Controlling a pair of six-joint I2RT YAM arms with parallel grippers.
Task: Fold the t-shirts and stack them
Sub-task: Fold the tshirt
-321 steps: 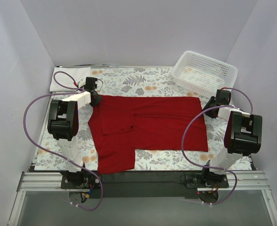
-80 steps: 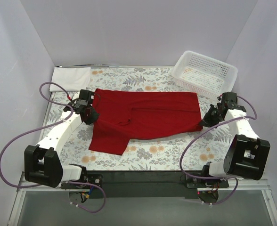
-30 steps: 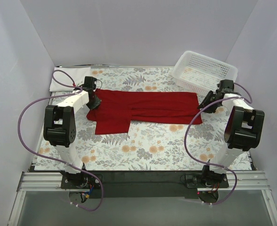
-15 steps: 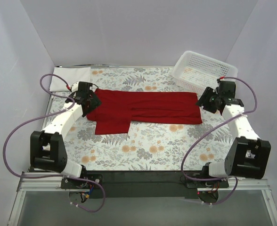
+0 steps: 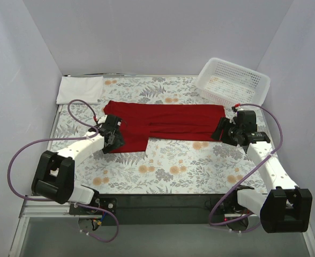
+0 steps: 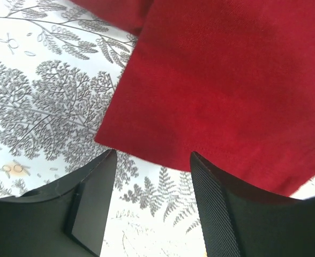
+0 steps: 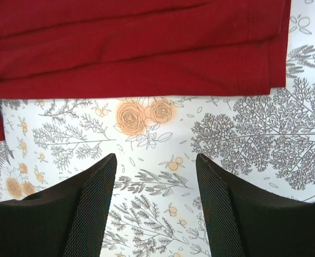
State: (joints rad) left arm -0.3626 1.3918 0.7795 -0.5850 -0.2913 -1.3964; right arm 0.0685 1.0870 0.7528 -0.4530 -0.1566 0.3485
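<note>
**Top view with both wrist views.** The deep red t-shirt (image 5: 168, 122) lies flat on the table (image 5: 173, 171), folded lengthwise into a band across the far half. One sleeve (image 5: 128, 140) projects toward the near edge at the band's left end. The white t-shirt (image 5: 80, 89) rests as a folded rectangle in the far left corner, well apart from the red one. A white basket (image 5: 224, 95) stands at the far right corner.

The left jaws are spread and empty, low over the table, with the sleeve's near left corner just beyond the fingertips. The right jaws are likewise spread and empty over bare floral table, just beside the band's right end, where several cloth edges lie stacked.

**Stage, as judged:** the lengthwise fold is in place; the sleeve tuck, the crosswise folds and the stacking remain.

**Hazards:**
- A closure on the sleeve hem that takes only the upper layer would leave the lower layer behind and wrinkle the fold.
- A bite at the right end that misses some of the stacked edges would let the band open when lifted.
- Unequal travel of the two arms would skew the band.
- Jaws set too low could drag on the table.
</note>
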